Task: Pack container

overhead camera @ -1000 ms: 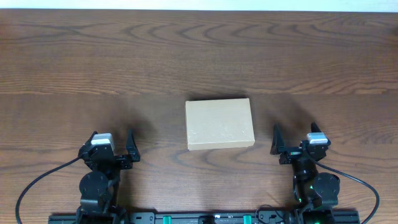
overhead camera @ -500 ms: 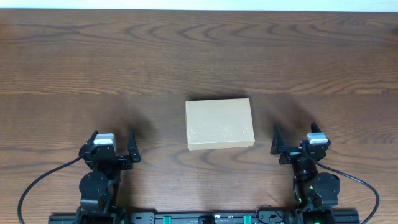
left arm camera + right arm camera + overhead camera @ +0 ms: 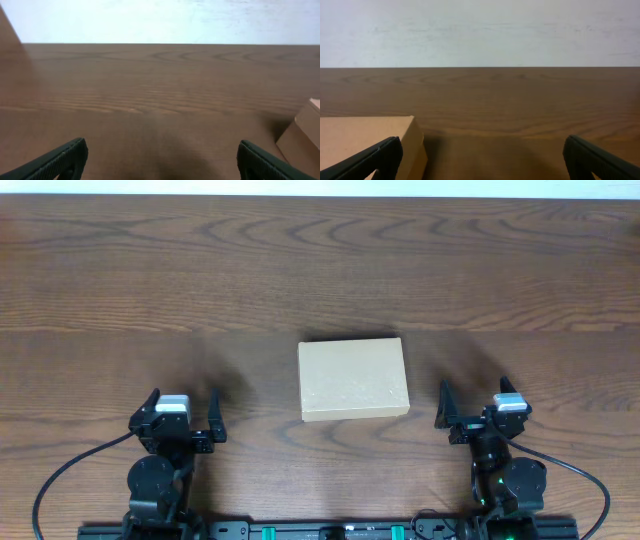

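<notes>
The container [image 3: 353, 378] is a small tan cardboard box with its lid closed, lying flat in the middle of the table. Its corner shows at the right edge of the left wrist view [image 3: 302, 132] and at the lower left of the right wrist view [image 3: 367, 140]. My left gripper [image 3: 182, 414] is open and empty near the front edge, left of the box; its jaws [image 3: 160, 160] frame bare wood. My right gripper [image 3: 472, 402] is open and empty, right of the box; its jaws [image 3: 482, 157] also frame bare wood.
The dark wooden table [image 3: 320, 270] stretches to a white wall at the back. Black cables [image 3: 60, 480] loop outward from both grippers to the front edge.
The left gripper has shifted very slightly to the right. The box and the right arm have not moved.
</notes>
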